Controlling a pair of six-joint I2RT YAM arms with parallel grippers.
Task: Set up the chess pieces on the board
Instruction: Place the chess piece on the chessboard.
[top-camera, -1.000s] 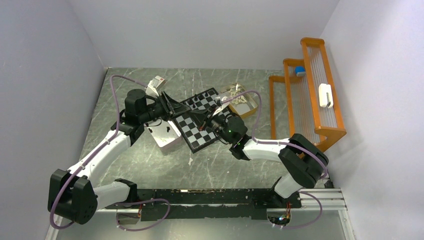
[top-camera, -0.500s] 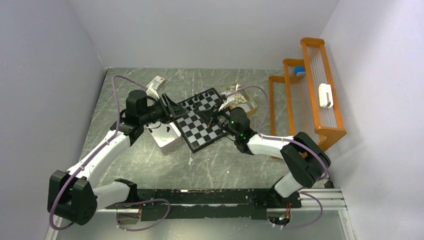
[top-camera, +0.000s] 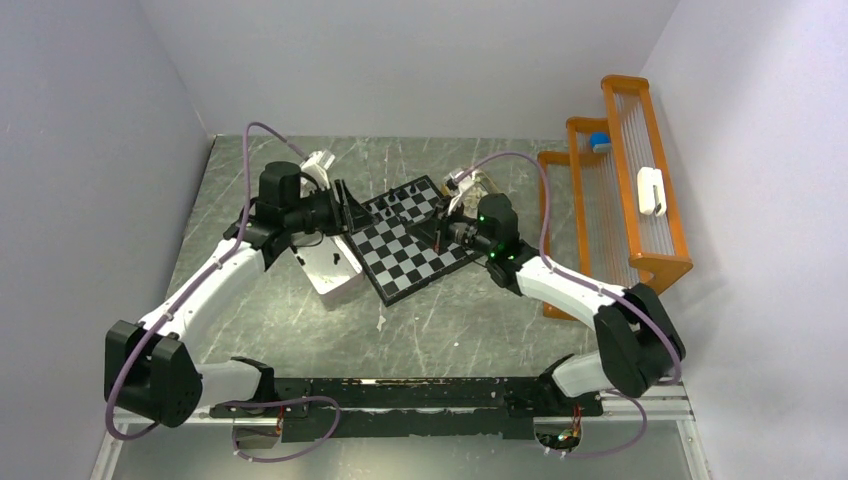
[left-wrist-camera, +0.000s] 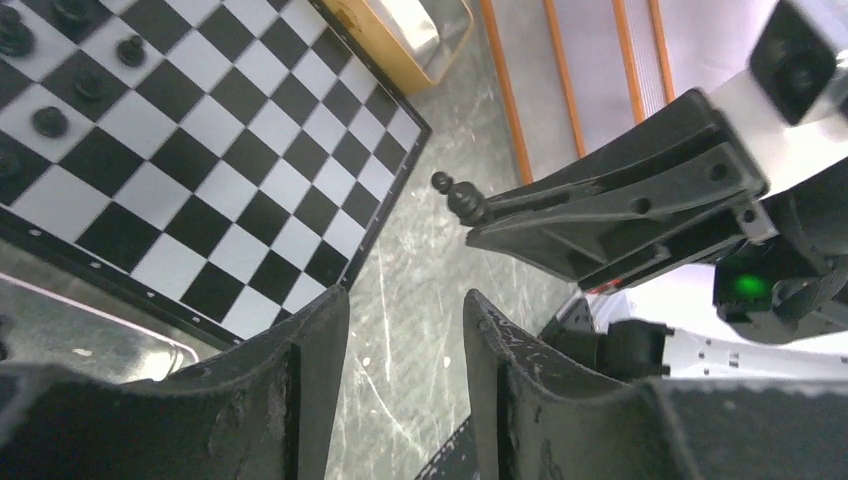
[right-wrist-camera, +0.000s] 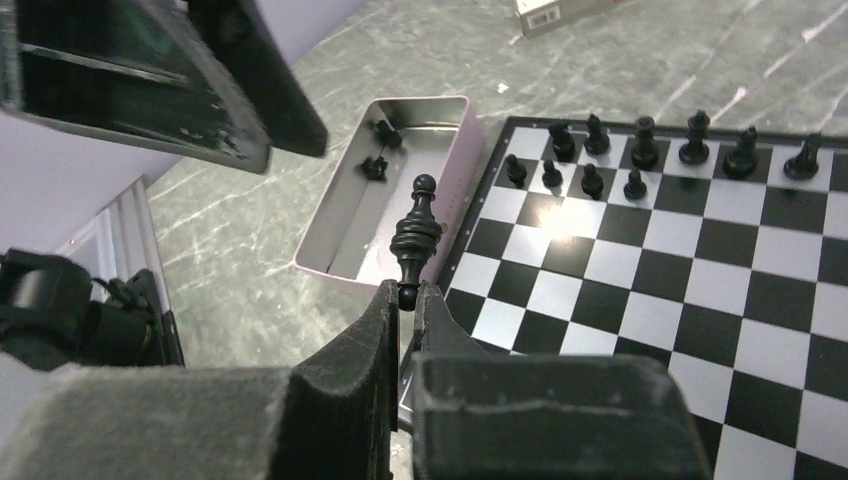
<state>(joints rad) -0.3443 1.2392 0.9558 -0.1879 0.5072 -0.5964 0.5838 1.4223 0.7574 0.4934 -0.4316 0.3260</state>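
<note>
My right gripper (right-wrist-camera: 408, 292) is shut on the head of a black chess piece (right-wrist-camera: 416, 235), with a second piece stuck to it base to base, and holds them in the air over the middle of the board (right-wrist-camera: 700, 280). Seen from above, that gripper (top-camera: 440, 233) hangs over the board's (top-camera: 400, 265) right side. Several black chess pieces (right-wrist-camera: 645, 145) stand in the board's far rows (top-camera: 405, 195). My left gripper (left-wrist-camera: 405, 320) is open and holds nothing. It hovers at the board's left edge (top-camera: 352, 208), facing the held pieces (left-wrist-camera: 455, 197).
A white box (top-camera: 330, 270) left of the board holds two black pieces (right-wrist-camera: 378, 150). A tan tray (left-wrist-camera: 425, 35) sits beyond the board's right corner, and an orange rack (top-camera: 610, 190) stands along the right wall. A small red-and-white carton (top-camera: 318, 165) lies behind my left gripper.
My right gripper has drawn away to the right across the board with the black pieces. My left gripper's jaws have widened, and it has shifted slightly back.
</note>
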